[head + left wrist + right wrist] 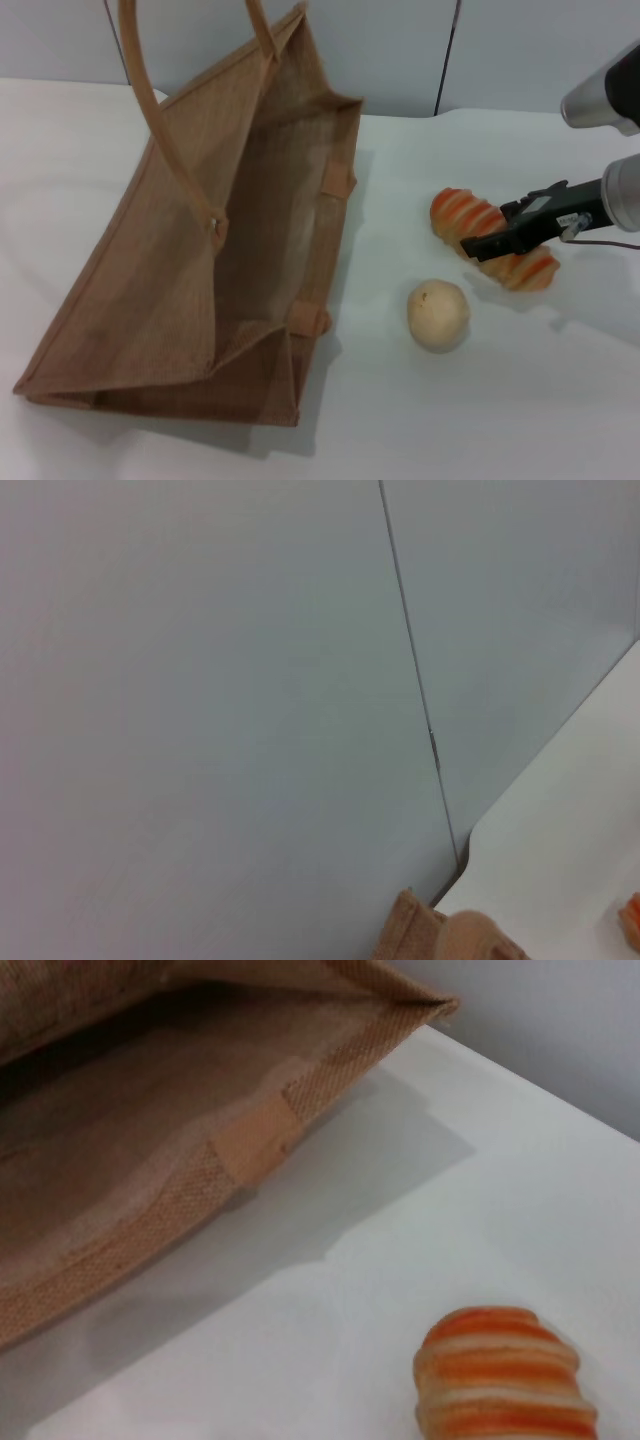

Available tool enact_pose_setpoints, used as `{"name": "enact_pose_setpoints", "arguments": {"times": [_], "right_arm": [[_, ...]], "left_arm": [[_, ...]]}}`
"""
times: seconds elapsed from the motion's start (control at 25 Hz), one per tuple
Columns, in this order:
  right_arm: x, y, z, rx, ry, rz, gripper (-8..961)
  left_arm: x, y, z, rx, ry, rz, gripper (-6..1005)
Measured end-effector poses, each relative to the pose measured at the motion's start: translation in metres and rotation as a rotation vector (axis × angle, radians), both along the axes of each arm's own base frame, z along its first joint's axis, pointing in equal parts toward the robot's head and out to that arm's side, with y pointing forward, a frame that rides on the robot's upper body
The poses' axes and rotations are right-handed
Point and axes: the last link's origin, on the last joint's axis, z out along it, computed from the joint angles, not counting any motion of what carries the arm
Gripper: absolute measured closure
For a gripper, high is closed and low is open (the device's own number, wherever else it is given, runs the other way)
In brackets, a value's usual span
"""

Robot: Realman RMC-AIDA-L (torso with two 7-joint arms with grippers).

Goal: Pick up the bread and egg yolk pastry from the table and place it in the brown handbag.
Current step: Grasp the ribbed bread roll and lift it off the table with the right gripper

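Diagonally across table: bread (492,238), flat.

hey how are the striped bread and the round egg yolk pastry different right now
The bread is a long ridged loaf striped orange and cream; the egg yolk pastry is a smooth pale beige ball. The bread is longer than the pastry. The right claw is at the bread's middle, while the pastry sits alone, nearer the robot. Both lie on the white table, outside the brown handbag.
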Motion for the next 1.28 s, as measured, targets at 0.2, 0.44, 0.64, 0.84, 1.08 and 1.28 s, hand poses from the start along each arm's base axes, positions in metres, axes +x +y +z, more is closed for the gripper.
{"name": "enact_pose_setpoints", "arguments": {"times": [0.2, 0.44, 0.64, 0.84, 1.08, 1.28], "right_arm": [[0.006, 0.0, 0.003, 0.008, -0.029, -0.029, 85], [0.011, 0.002, 0.004, 0.016, -0.081, -0.044, 85], [0.011, 0.003, 0.004, 0.023, -0.086, -0.046, 84], [0.014, 0.004, 0.0, 0.021, -0.089, -0.061, 84], [0.016, 0.007, -0.011, 0.014, -0.102, -0.07, 84], [0.019, 0.008, -0.017, 0.005, -0.118, -0.077, 83]], "left_arm": [[0.001, 0.0, 0.001, 0.004, 0.001, -0.002, 881], [0.002, 0.0, 0.001, 0.005, 0.002, -0.006, 880], [0.003, 0.0, 0.001, 0.004, 0.002, -0.007, 880], [0.004, 0.001, 0.001, 0.003, 0.002, -0.009, 881], [0.004, 0.001, 0.001, 0.003, -0.001, -0.01, 881], [0.004, 0.001, 0.001, 0.003, -0.002, -0.009, 880]]}}
